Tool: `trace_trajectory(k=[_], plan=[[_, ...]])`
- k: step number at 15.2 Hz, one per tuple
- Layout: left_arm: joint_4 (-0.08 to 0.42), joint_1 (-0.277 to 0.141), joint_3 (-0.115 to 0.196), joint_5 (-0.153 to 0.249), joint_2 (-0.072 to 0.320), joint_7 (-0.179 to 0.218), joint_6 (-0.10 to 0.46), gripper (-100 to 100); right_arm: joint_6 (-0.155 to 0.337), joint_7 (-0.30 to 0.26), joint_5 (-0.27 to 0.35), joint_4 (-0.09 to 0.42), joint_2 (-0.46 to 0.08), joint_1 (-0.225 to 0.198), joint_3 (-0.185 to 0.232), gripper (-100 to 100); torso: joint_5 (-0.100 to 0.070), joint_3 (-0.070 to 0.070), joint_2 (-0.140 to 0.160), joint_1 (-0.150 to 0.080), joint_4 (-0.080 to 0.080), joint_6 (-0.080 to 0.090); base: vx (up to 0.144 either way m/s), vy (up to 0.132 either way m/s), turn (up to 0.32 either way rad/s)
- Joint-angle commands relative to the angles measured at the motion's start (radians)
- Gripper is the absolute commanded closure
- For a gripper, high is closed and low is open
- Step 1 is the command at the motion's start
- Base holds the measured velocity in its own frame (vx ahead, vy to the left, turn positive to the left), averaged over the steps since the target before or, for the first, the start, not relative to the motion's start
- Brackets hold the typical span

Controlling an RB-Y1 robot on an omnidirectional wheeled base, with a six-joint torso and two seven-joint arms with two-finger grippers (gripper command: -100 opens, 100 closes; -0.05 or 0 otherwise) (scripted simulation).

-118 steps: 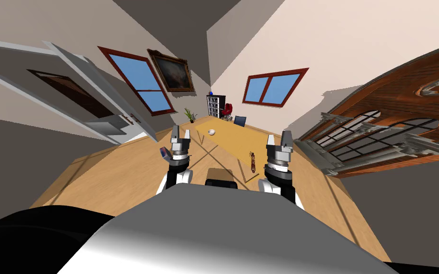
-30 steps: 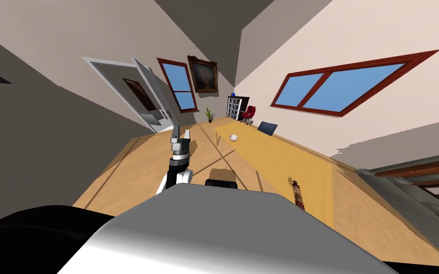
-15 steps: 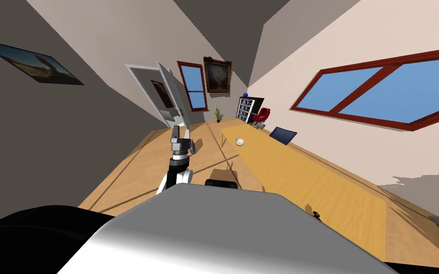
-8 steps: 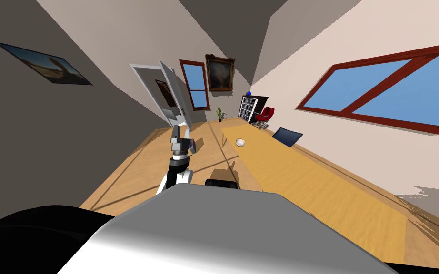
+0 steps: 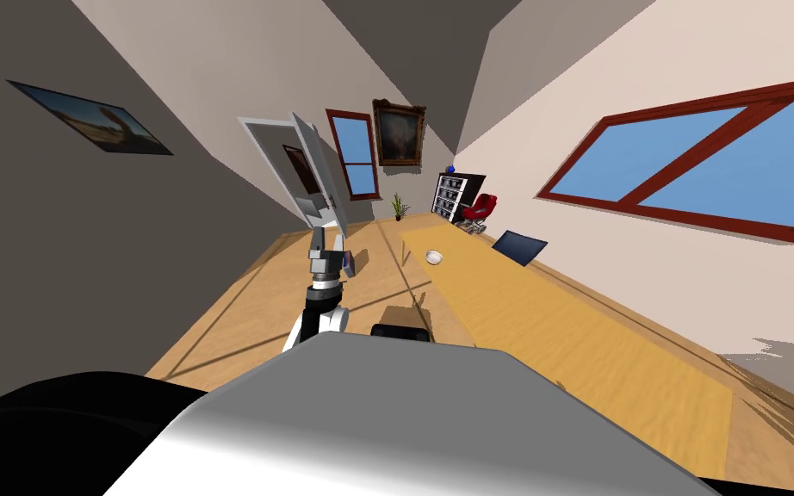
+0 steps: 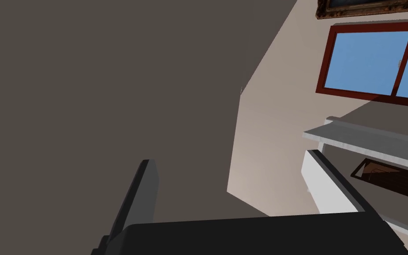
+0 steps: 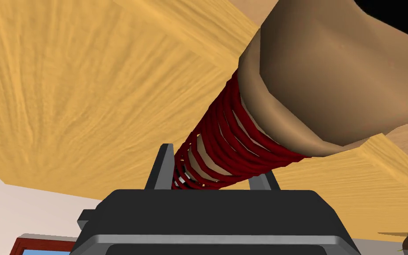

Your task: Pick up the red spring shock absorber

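My right claw [image 7: 214, 164] is closed narrow on the red spring shock absorber [image 7: 232, 133]. In the right wrist view the coils slant up to the right from the claw's dark body, between its two fingers [image 7: 163, 166]. Each finger appears to press a side of the spring, though the contact sits low against the body and I can't see it cleanly. From the claw the spring leads to a big tan end cap [image 7: 331, 75], much wider than the coils. Behind both lies the yellow wooden table [image 7: 66, 79]. I cannot tell whether the shock absorber touches the table or hangs clear of it.

In the head view the left claw [image 5: 328, 248] stands upright, a little left of the frame's centre and beside the table's near edge. Its fingers are spread wide with nothing between them. The table runs as a long strip from the lower right toward the middle of the frame. Near its far end sits a small white bowl [image 5: 433, 257], and just right of that a dark flat panel [image 5: 517, 245] stands at the table's edge. Beyond them, above centre in the frame, are a red chair [image 5: 480, 209] and a shelf unit [image 5: 453, 195].
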Motion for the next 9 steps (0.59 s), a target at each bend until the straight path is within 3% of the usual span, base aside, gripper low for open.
trace_trajectory(k=[1, 2, 3, 4, 5, 8, 9], plan=[[0.0, 0.0, 0.0, 0.0, 0.0, 0.0, 0.0, 0, 0.0, 0.0, 0.0, 0.0, 0.0, 0.0, 0.0, 100, 0.0, 0.0, 0.0, 0.0, 0.0, 0.0, 0.0, 0.0, 0.0], [0.0, 0.0, 0.0, 0.0, 0.0, 0.0, 0.0, 0, 0.0, 0.0, 0.0, 0.0, 0.0, 0.0, 0.0, 100, 0.0, 0.0, 0.0, 0.0, 0.0, 0.0, 0.0, 0.0, 0.0], [0.0, 0.0, 0.0, 0.0, 0.0, 0.0, 0.0, 0, -0.003, -0.006, -0.005, -0.028, -0.015, 0.034, 0.002, 100, 0.0, 0.0, 0.0, -0.001, 0.0, 0.0, 0.027, 0.013, -0.024], [0.0, 0.0, 0.0, 0.0, 0.0, 0.0, 0.0, 0, -0.003, -0.006, -0.005, -0.014, -0.015, 0.034, 0.002, 100, 0.0, -0.001, -0.001, 0.0, 0.0, 0.001, 0.047, 0.024, -0.046], [0.0, 0.0, 0.0, 0.0, 0.0, 0.0, 0.0, 0, -0.03, -0.016, -0.011, -0.034, -0.036, 0.066, 0.01, 100, 0.001, -0.001, -0.001, 0.001, -0.001, 0.001, 0.081, 0.05, -0.072], [0.0, 0.0, 0.0, 0.0, 0.0, 0.0, 0.0, 0, -0.03, -0.016, -0.011, -0.034, -0.036, 0.066, 0.01, 100, 0.001, -0.003, -0.005, 0.004, -0.001, 0.0, 0.068, 0.05, -0.03], [0.0, 0.0, 0.0, 0.0, 0.0, 0.0, 0.0, 0, -0.01, -0.013, -0.013, -0.061, -0.036, 0.078, 0.007, 100, 0.001, -0.002, -0.004, 0.003, -0.001, 0.0, 0.018, 0.016, 0.002]])
